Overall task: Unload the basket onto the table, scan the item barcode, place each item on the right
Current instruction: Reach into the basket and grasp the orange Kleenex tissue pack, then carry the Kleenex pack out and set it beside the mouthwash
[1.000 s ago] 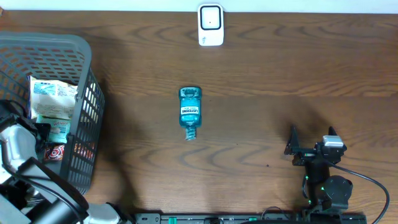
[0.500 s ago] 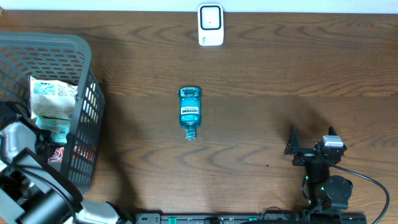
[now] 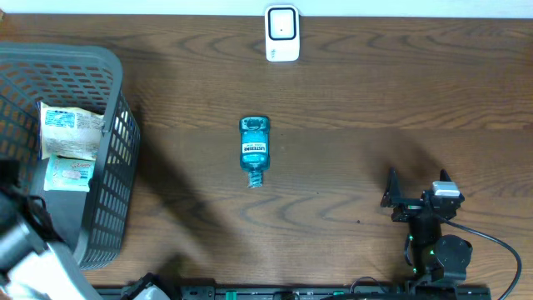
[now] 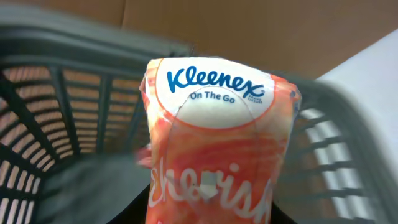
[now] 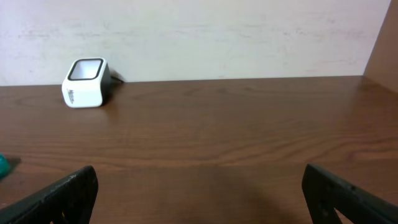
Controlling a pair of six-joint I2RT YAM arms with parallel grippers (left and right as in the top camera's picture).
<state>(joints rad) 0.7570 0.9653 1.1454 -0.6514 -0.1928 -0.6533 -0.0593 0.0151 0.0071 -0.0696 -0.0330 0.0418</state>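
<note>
In the left wrist view an orange Kleenex "On The Go" tissue pack (image 4: 214, 124) stands upright, and my left gripper (image 4: 211, 208) is shut on its lower part, just above the grey basket (image 4: 74, 112). No barcode shows on the side facing the camera. Overhead, the left arm (image 3: 25, 242) is a blur at the bottom left and hides the pack. The white scanner (image 3: 282, 33) stands at the table's far edge and appears as the scanner (image 5: 86, 82) in the right wrist view. My right gripper (image 3: 416, 187) rests open and empty at the front right.
A teal mouthwash bottle (image 3: 255, 150) lies mid-table. The basket (image 3: 112, 92) at the left holds a white packet and a teal one. A pale wall stands behind the scanner.
My left gripper closed on the tissue pack inside the basket and lifted it up and toward the front-left corner. The right arm has not moved.
</note>
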